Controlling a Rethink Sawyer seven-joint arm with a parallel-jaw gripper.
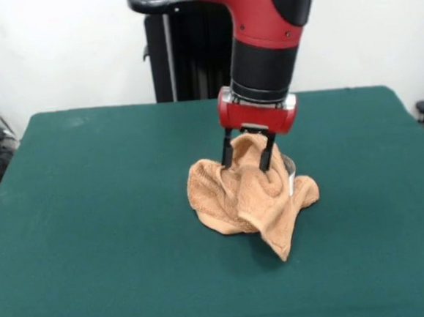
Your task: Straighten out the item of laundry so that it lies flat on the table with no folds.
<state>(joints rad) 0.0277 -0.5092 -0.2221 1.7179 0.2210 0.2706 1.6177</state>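
- The near stretch of the dark green worktop lies bare in the front view, running wide to both sides.
- A pointed corner of the tan-orange towel hangs lowest and nearest, its tip touching or just above the felt; which of the two cannot be told.
- Behind that corner the towel is bunched in a rumpled heap near the middle of the worktop, a little to the picture's right of centre, with deep folds and a rounded lobe on the picture's left resting on the surface.
- A second flap juts out to the picture's right, beside the silvery side of a can or cup partly covered by the towel.
- The top of the heap is drawn up into a peak between the two dark fingers of the gripper, which is clenched on the cloth from either side.
- Above the fingers sits the red wrist block, then the black and red arm coming down from the top.
- Farthest back stand the black pedestal and a white wall.
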